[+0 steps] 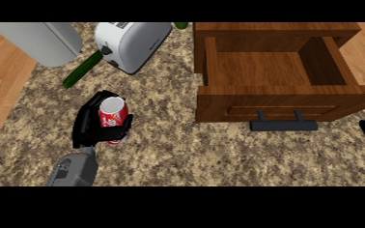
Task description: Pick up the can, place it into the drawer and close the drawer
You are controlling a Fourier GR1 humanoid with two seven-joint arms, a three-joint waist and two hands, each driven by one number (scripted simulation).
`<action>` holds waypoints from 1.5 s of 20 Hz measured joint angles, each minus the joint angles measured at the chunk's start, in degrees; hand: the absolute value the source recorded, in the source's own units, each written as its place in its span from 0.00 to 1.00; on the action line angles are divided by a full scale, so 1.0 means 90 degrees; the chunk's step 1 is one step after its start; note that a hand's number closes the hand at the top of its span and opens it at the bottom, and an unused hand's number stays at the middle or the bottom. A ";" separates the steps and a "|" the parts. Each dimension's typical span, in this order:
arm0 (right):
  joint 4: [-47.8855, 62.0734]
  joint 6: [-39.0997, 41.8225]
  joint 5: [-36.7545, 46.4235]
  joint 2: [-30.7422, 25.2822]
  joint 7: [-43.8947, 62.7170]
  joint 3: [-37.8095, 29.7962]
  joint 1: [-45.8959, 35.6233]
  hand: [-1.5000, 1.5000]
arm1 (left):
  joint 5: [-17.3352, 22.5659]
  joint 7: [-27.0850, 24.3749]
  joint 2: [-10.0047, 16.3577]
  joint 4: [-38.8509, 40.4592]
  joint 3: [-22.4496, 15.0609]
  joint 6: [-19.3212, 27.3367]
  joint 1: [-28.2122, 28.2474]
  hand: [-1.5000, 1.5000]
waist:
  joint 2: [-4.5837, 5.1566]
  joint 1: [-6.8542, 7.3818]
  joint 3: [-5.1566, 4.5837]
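Curling round the red can (113, 112), the left robot hand (89, 125) shows at the view's lower left, its black fingers and thumb clamped on the can's sides and its grey forearm (73, 170) entering from the lower edge. The can is on the left part of the speckled surface (178, 149), well apart from the drawer (274, 70). It is about upright: its long axis runs up from the surface, and its silver top faces the view. Whether its base touches the surface cannot be told.

Beyond the robot hand, toward the top of the view, a green cucumber (82, 70) lies slantwise, with a white-and-grey toaster (132, 43) just beside it on the right and a rounded grey appliance (39, 41) on its left. A small green end (182, 25) peeks out past the toaster at the upper edge.

To the right, the wooden drawer is pulled open, its inside bare wood, its front panel facing the lower edge and carrying a black bar handle (284, 124) on 2 posts. Between the can and the drawer only bare surface shows.

Counted: 1 can, 1 drawer, 1 handle, 1 toaster, 1 grey appliance, 1 cucumber, 1 further green end.

At the right edge a dark sliver (362, 125) shows, possibly the right robot hand; I cannot tell its state.
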 measured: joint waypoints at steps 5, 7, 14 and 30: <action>-0.0033 -0.0095 0.0090 0.0024 0.0062 0.0013 -0.0090 0.00 | 0.0020 0.0605 0.0101 -0.0534 -0.0022 0.0146 -0.0225 1.00 | -0.0003 0.0009 0.0001; -0.0025 -0.0085 -0.0011 -0.0064 0.0172 -0.0095 -0.0195 0.00 | -0.0031 0.0968 0.0110 -0.0859 -0.0129 0.0228 -0.0332 1.00 | -0.0004 0.0012 0.0003; -0.0046 -0.0026 -0.0081 -0.0063 0.0038 -0.0152 -0.0054 0.00 | -0.0438 0.1814 -0.0108 -0.1535 -0.0547 0.0749 -0.1034 1.00 | -0.0006 -0.0009 0.0004; -0.0151 -0.0093 -0.0051 -0.0056 0.0072 -0.0139 -0.0044 0.00 | -0.0816 0.3774 -0.0432 -0.1235 -0.1513 0.2162 -0.3818 1.00 | 0.0006 -0.0074 0.0005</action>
